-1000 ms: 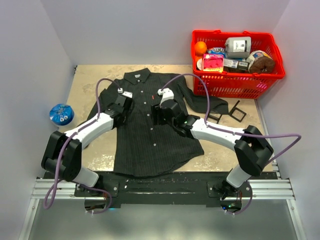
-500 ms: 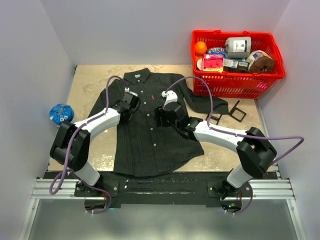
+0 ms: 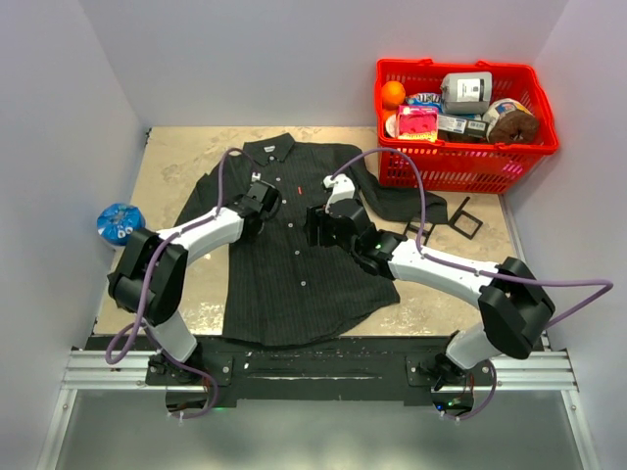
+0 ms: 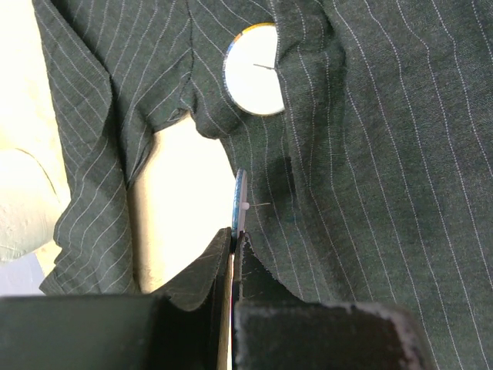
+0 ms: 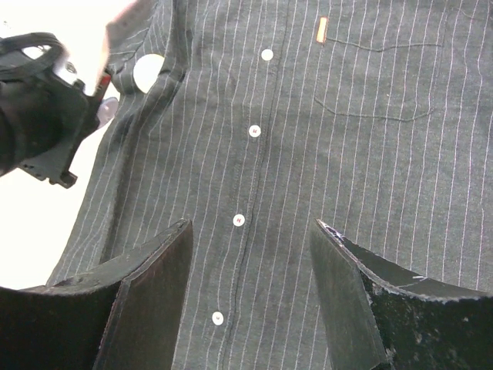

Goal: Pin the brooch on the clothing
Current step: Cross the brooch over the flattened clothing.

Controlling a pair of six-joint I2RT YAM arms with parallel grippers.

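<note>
The dark pinstriped shirt [image 3: 294,274] lies flat on the table, collar at the far end. My left gripper [image 3: 263,202] sits over the shirt's left chest edge. In the left wrist view it [image 4: 236,235] is shut on a thin round brooch [image 4: 239,202], seen edge-on with a blue rim and a pin sticking out towards the cloth [image 4: 370,154]. A second round white disc [image 4: 254,69] with a pin line lies in a fold ahead; it also shows in the right wrist view [image 5: 149,73]. My right gripper [image 5: 250,227] is open and empty above the button placket [image 5: 255,131].
A red basket [image 3: 529,147] full of groceries stands at the back right. Two small black frames [image 3: 465,217] lie beside the shirt's right sleeve. A blue round tin [image 3: 120,223] sits at the table's left edge.
My left gripper has moved slightly forward and right, over the shirt's left chest. My right gripper has shifted slightly forward and right above the placket.
</note>
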